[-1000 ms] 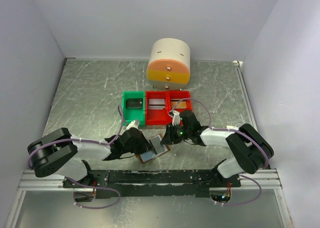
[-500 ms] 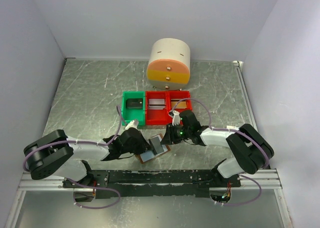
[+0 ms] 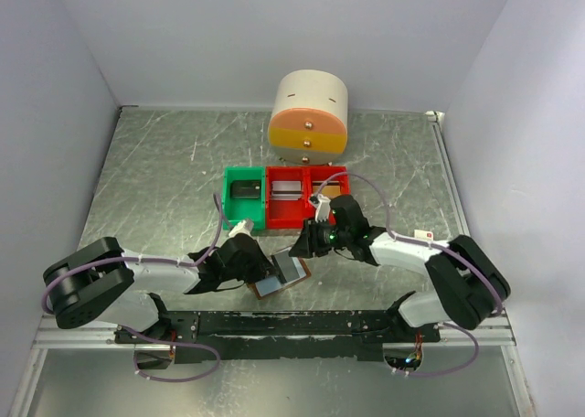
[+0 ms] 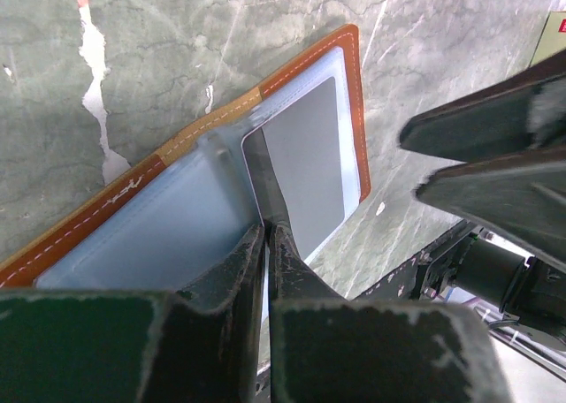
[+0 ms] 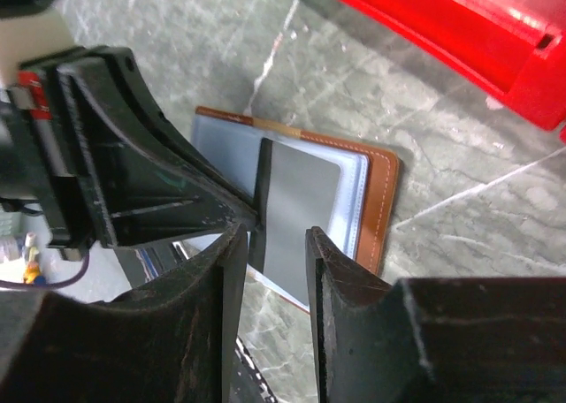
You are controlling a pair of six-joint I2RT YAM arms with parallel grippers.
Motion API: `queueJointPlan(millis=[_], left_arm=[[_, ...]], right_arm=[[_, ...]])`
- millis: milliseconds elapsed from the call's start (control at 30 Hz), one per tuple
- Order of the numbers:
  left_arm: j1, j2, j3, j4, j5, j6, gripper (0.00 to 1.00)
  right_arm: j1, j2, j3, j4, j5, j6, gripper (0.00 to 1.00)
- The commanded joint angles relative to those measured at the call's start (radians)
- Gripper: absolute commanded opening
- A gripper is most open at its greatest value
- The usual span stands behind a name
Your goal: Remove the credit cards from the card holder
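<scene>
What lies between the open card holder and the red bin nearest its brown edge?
Only bare tabletop. The right wrist view shows nothing resting on the stretch from the card holder up to the red bin.

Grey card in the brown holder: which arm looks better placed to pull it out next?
Left, probably: the right fingers hang open over the card, while the left fingers are shut at the holder's fold, seemingly trying to grip the card's edge.
</scene>
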Motion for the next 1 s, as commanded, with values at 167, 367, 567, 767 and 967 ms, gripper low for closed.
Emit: queueJointPlan(millis=[167, 367, 567, 767, 967], left_arm=[[-0.004, 0.009, 0.014, -0.028, -0.009, 0.023, 0.18], [-0.004, 0.011, 0.015, -0.027, -0.006, 0.022, 0.23], [-0.003, 0.004, 0.003, -0.01, -0.014, -0.008, 0.28], [-0.003, -0.032, -0.046, 0.026, -0.039, -0.048, 0.41], [-0.004, -0.009, -0.062, 0.076, -0.018, -0.06, 0.46]], right_arm=[[0.0, 0.138, -0.037, 0.072, -0.129, -0.036, 0.32], [0.0, 0.185, -0.037, 0.043, -0.099, -0.067, 0.32], [-0.001, 0.2, -0.029, 0.029, -0.103, -0.088, 0.31], [0.0, 0.194, -0.047, 0.041, -0.099, -0.078, 0.3], [-0.001, 0.199, -0.058, 0.086, -0.116, -0.057, 0.3]])
